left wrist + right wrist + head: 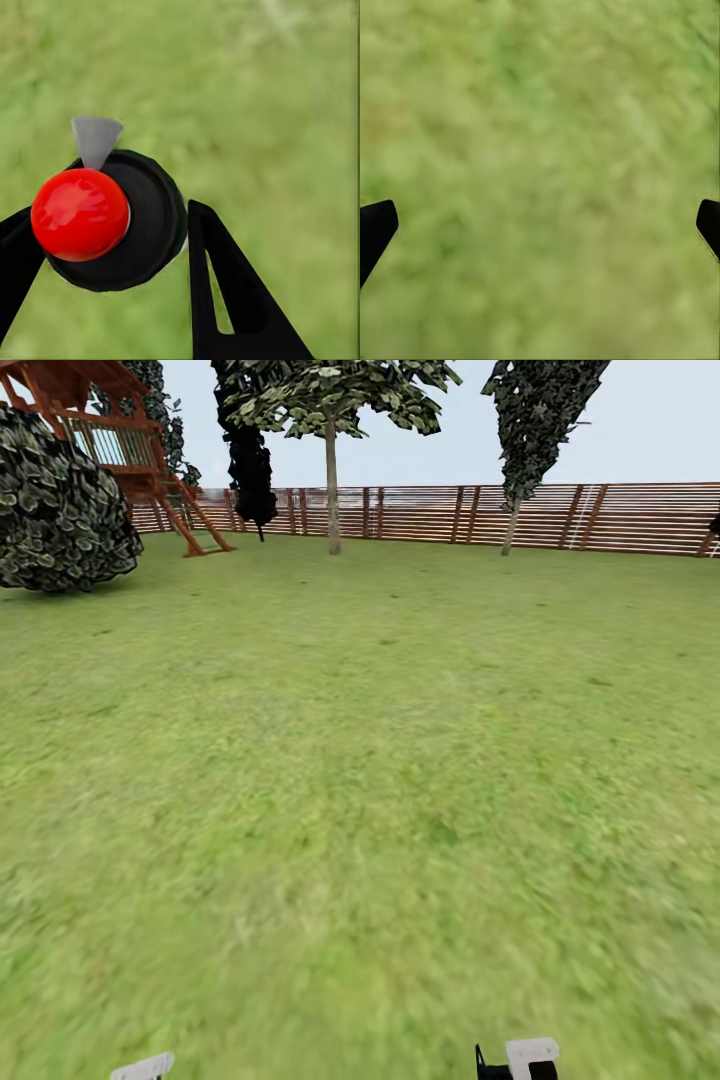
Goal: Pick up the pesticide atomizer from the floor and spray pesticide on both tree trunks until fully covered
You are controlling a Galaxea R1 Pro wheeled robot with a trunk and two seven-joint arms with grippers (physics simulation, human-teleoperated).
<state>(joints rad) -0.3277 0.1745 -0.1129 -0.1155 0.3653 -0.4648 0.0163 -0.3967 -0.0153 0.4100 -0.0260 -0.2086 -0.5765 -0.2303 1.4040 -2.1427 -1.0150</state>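
Item: pesticide atomizer (112, 221), red top, clamped between my left gripper (112, 247) jaws above lawn (285, 112). My right gripper (540, 225) jaws stood wide apart, nothing between.

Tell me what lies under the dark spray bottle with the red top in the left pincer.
Blurred green lawn lies below the red-topped dark spray bottle held in the left pincer. The bottle's body and the grass directly beneath it are hidden.
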